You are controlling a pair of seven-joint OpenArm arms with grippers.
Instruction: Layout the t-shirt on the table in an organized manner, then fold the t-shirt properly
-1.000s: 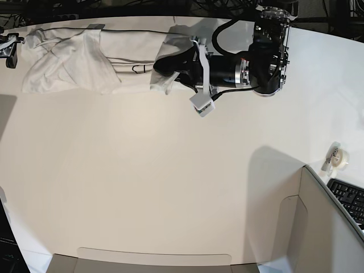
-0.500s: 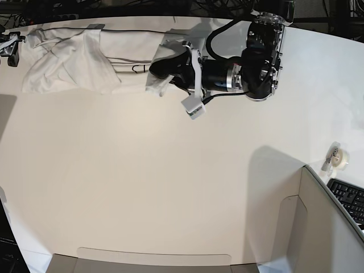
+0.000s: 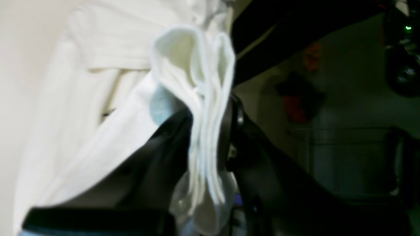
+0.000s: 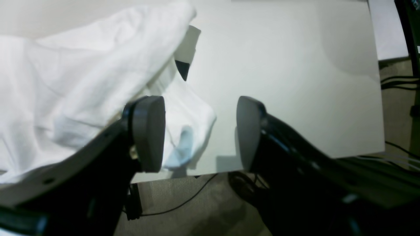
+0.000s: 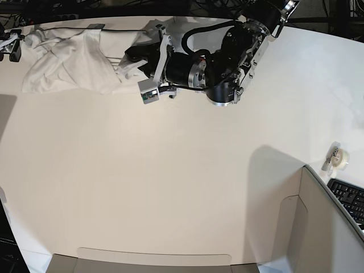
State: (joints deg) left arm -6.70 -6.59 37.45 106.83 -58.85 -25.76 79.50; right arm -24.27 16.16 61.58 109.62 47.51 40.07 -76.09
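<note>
White and matte, the table (image 5: 170,187) fills nearly the whole base view, its curved far edge running along the top. On that far edge, toward the base view's left, lies the t-shirt (image 5: 74,57), bunched in a long crumpled heap of white folds with no print showing. From the top right of the base view 1 black arm reaches across the table to the heap's near end. Its left gripper (image 3: 208,131) is clamped tight on a pinched wad of the t-shirt's (image 3: 108,82) cloth, several layers squeezed between the 2 dark fingers (image 3: 164,144). At the base view's left border sits the right gripper (image 4: 200,131), its 2 round pads (image 4: 147,131) spread wide apart and holding nothing, the t-shirt's (image 4: 75,82) corner lying just beside 1 pad over the table's (image 4: 288,72) edge. Small beside the grey partition (image 5: 324,227), a tape roll (image 5: 339,157) rests on the tabletop.
</note>
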